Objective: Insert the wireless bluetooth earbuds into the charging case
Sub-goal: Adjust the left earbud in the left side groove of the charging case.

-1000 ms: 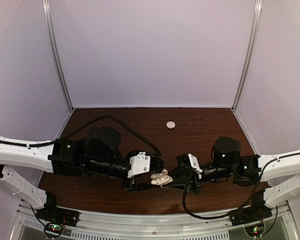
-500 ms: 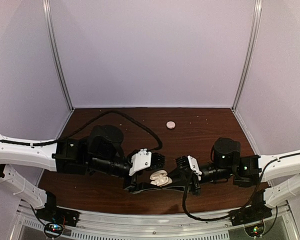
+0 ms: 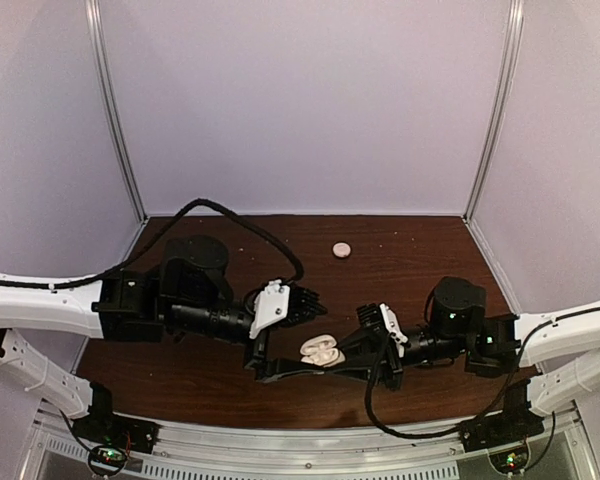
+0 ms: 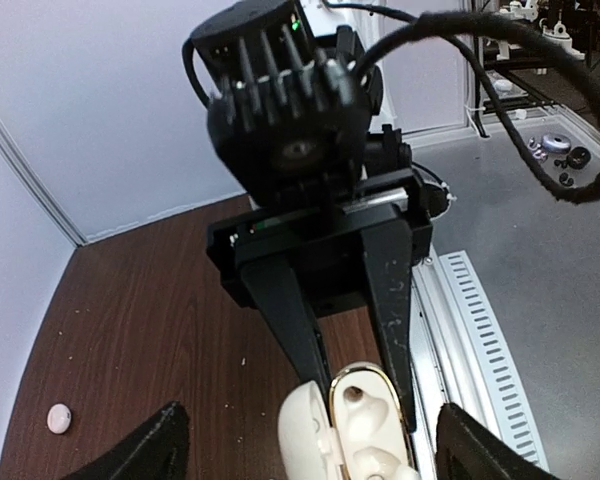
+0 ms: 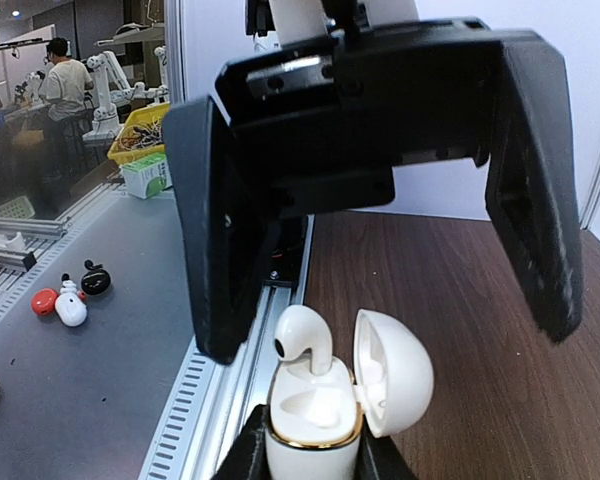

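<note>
Charging case (image 5: 315, 425) — lid open — pinched in right gripper (image 5: 315, 462), earbud (image 5: 300, 340) protruding.

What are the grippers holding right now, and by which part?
The right gripper clamps the charging case by its lower body, lid open, one earbud standing in it. The left gripper is open, holding nothing.

2 arms (image 3: 40, 305), same build: white outer links (image 3: 570, 325), black ribbed motor housings (image 4: 280, 90), black fingers (image 4: 290, 320), white camera blocks (image 3: 270, 308), looped black cables (image 3: 230, 215).
</note>
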Controlling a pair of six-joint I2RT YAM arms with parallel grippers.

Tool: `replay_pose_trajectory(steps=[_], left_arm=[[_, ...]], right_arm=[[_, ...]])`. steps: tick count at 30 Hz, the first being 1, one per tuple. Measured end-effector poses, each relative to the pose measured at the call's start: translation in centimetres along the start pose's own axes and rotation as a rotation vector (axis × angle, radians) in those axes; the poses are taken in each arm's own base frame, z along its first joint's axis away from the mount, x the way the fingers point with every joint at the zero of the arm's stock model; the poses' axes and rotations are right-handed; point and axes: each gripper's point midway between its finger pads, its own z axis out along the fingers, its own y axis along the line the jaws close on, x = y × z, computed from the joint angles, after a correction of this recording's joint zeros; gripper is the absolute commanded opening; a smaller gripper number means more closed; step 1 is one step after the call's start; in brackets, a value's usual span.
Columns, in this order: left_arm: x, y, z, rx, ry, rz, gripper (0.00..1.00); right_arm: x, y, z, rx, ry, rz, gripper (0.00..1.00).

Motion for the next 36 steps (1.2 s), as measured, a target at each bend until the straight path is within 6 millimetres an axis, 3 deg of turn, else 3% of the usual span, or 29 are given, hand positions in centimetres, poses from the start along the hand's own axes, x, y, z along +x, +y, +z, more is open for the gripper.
replay_pose_trajectory(steps=[2, 11, 16, 17, 20, 23, 28, 31, 36], left_arm=[[-0.9, 0.3, -0.5, -0.016, -0.023, 0.013, 0.97], [-1.9, 1.3, -1.9, -0.084, -0.037, 0.01, 0.98], [-3.1, 2.1, -4.6, -0.16, -0.084, -0.002, 0.98], [-3.4, 2.2, -5.2, -0.174, -0.094, -0.003, 0.94], [-4.0, 2.7, -6.4, -0.216, -0.113, -0.011, 0.7], [-3.7, 2.7, -6.4, -0.214, -0.091, 0.001, 0.56], [-1.5, 1.5, -4.0, -0.143, 0.03, 0.053, 0.46], [-0.1, -0.2, -2.8, -0.099, 0.093, 0.101, 0.37], [0.3, -1.2, -2.3, -0.085, 0.118, 0.167, 0.28]], right_arm=[[0.3, -0.2, -0.1, 0.006, -0.001, 0.017, 0.0], [-0.1, -1.1, -0.5, 0.017, -0.038, 0.055, 0.0], [-0.2, -0.7, -0.8, 0.001, -0.048, 0.07, 0.0], [-0.3, -0.6, -0.8, -0.003, -0.051, 0.074, 0.0], [-0.6, -0.5, -0.9, -0.01, -0.059, 0.082, 0.0], [-0.7, -0.7, -1.0, -0.007, -0.064, 0.098, 0.0], [-0.6, -1.6, -1.4, 0.01, -0.066, 0.141, 0.0], [-0.6, -1.9, -1.5, 0.017, -0.067, 0.156, 0.0], [-0.6, -2.1, -1.6, 0.019, -0.067, 0.171, 0.0]])
